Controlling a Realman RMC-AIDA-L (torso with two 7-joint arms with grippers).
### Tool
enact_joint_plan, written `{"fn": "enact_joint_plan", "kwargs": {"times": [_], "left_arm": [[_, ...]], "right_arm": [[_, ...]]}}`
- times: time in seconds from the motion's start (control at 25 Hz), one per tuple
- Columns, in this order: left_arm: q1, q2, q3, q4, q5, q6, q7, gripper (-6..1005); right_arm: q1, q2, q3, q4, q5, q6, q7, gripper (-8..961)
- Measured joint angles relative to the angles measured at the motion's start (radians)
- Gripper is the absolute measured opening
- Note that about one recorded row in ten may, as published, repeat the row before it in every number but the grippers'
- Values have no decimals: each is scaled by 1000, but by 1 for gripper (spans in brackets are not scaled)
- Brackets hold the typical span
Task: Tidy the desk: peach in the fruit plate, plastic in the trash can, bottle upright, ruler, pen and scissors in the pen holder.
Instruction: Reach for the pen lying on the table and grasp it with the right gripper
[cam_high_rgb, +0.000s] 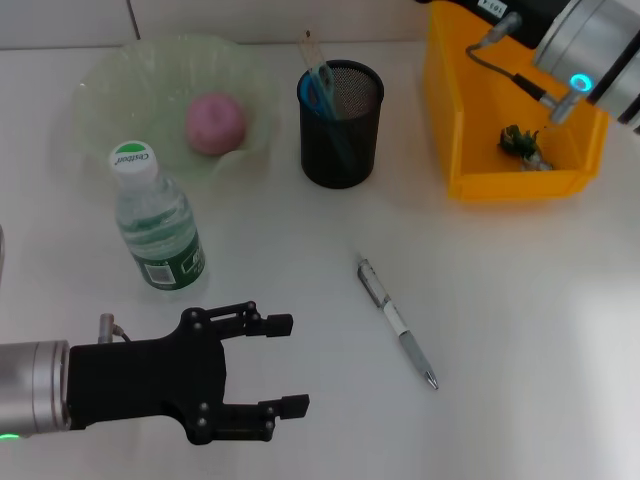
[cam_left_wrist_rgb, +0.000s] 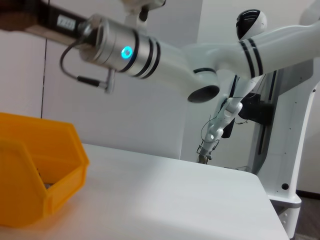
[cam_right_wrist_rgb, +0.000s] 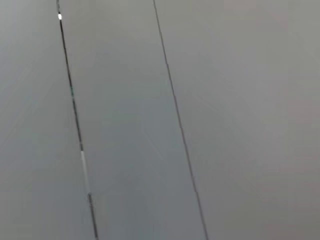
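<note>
Left gripper (cam_high_rgb: 283, 364) hangs low over the desk (cam_high_rgb: 520, 300), jaws spread wide, nothing between them. Just beyond it the bottle (cam_high_rgb: 155, 222) stands upright (cap on top). The pen (cam_high_rgb: 397, 322) lies loose, well apart from the pen holder (cam_high_rgb: 340, 125), which holds the scissors (cam_high_rgb: 320, 88). The peach (cam_high_rgb: 215, 123) sits in the fruit plate (cam_high_rgb: 120, 85). The right arm is over the trash can (cam_high_rgb: 470, 110), its jaws unseen; something small, perhaps the plastic (cam_high_rgb: 522, 146), lies inside.

Right hand out of frame; trash can (cam_high_rgb: 455, 120) top cropped.
</note>
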Motion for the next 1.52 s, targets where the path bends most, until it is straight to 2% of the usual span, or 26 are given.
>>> {"fn": "enact_joint_plan", "kwargs": {"times": [0.04, 0.08, 0.12, 0.16, 0.2, 0.28, 0.32, 0.36, 0.4, 0.44, 0.52, 0.56, 0.6, 0.72, 0.76, 0.8, 0.88, 0.96, 1.0, 1.16, 1.36, 1.52], "left_arm": [[1, 1, 0, 0, 0, 0, 0, 800], [2, 2, -1, 0, 0, 1, 0, 800], [2, 2, 0, 0, 0, 2, 0, 800], [2, 4, 2, 0, 0, 2, 0, 800], [2, 4, 2, 0, 0, 2, 0, 800], [4, 5, 3, 0, 1, 2, 0, 800], [4, 5, 3, 0, 3, 1, 0, 800], [6, 5, 3, 0, 4, -1, 0, 800], [6, 5, 3, 0, 4, -1, 0, 800], [5, 5, 3, 0, 5, -1, 0, 800], [5, 6, 3, 0, 5, -2, 0, 800], [5, 6, 3, 0, 6, -3, 3, 800], [5, 6, 3, 0, 6, -3, 3, 800], [2, 5, 2, 0, 5, -6, 14, 800], [-2, 6, 2, 0, 6, -9, 15, 800], [-2, 6, 2, 0, 6, -9, 15, 800], [-4, 6, 2, 3, 7, -8, 14, 800], [-3, 6, 2, 8, 7, -3, 14, 800], [-2, 7, 2, 9, 7, -3, 15, 800], [-1, 7, 3, 7, 8, -9, 16, 800], [13, 7, -4, 5, 11, -17, 28, 800], [27, 7, -9, 4, 10, -19, 49, 800]], "right_arm": [[-77, -2, 17, -205, -161, 46, 202, 823], [-77, -2, 17, -205, -161, 46, 202, 825], [-101, -2, 38, -299, -274, 48, 330, 828], [-133, 0, 106, -503, -574, 5, 649, 830], [-133, 0, 106, -503, -574, 5, 649, 833], [-129, 1, 188, -689, -916, -133, 995, 834], [-118, 1, 211, -745, -1023, -199, 1111, 834], [-75, -1, 271, -844, -1245, -396, 1354, 833], [-75, -1, 271, -844, -1245, -396, 1354, 833], [-33, -1, 308, -889, -1354, -533, 1475, 832], [20, -1, 339, -922, -1455, -699, 1581, 831], [65, -2, 348, -928, -1539, -807, 1643, 831], [65, -2, 348, -928, -1539, -807, 1643, 831], [123, -1, 327, -913, -1667, -881, 1692, 830], [170, -1, 268, -871, -1741, -893, 1718, 830], [170, -1, 268, -871, -1741, -893, 1718, 830], [219, 0, 202, -813, -1801, -893, 1738, 830], [296, 7, 113, -697, -1879, -857, 1777, 830], [296, 7, 113, -697, -1879, -857, 1777, 830], [364, 10, 16, -517, -1887, -727, 1820, 829], [394, 13, -4, -402, -1816, -649, 1825, 828], [404, 13, -42, -362, -1803, -617, 1827, 828]]}}
